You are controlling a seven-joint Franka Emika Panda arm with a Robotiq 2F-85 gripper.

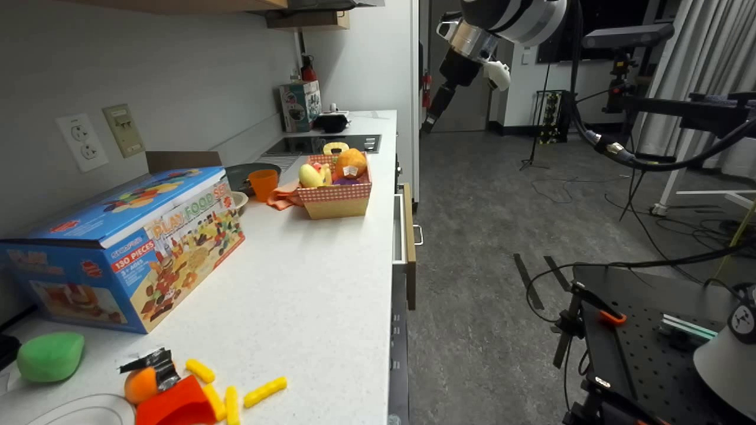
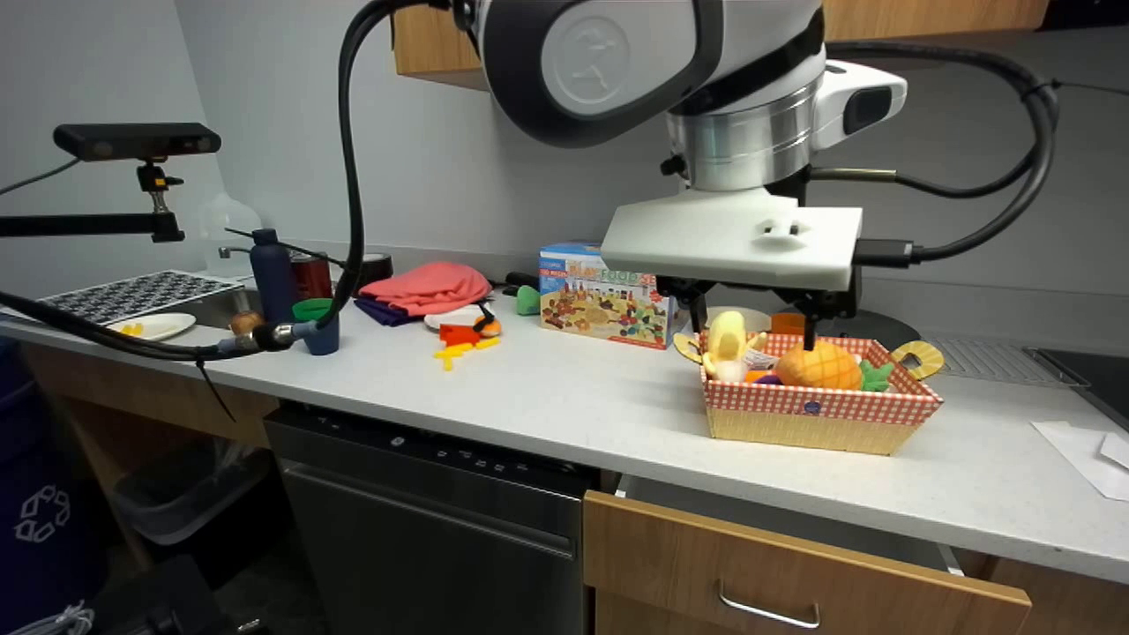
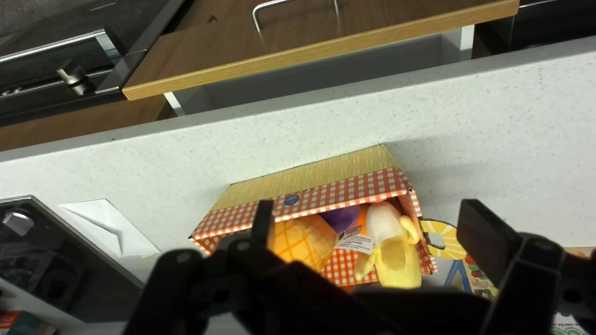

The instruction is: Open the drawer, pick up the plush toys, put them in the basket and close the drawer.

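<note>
Closing is judged to be the step in hand: the wide, shallow drawer [image 2: 670,547] with its brown wooden front is pulled part-way out below the speckled off-white bench [image 2: 564,388], while the cross-hatched orange-brown plush pineapple [image 2: 820,367] and the pale yellow plush banana [image 2: 728,333] are both already held in the tan rectangular basket [image 2: 798,425] with a red-and-white checked rim. In an exterior view the black two-fingered claw [image 1: 429,123] is seen tilted, well higher than the drawer and out beyond the bench edge; in the wrist view its fingers [image 3: 482,232] are spread well apart, with nothing pinched. The depth of the drawer is hidden under the bench, so whether anything is lying inside cannot be told and should be checked first. The fingers are best brought together, lowered on the room side of the front and kept clear of the silver bow handle [image 2: 767,612], which could be snagged. Pressure should be applied squarely, just beside the handle, lest the drawer be skewed, and eased off as the front is brought gently home beneath the bench.
</note>
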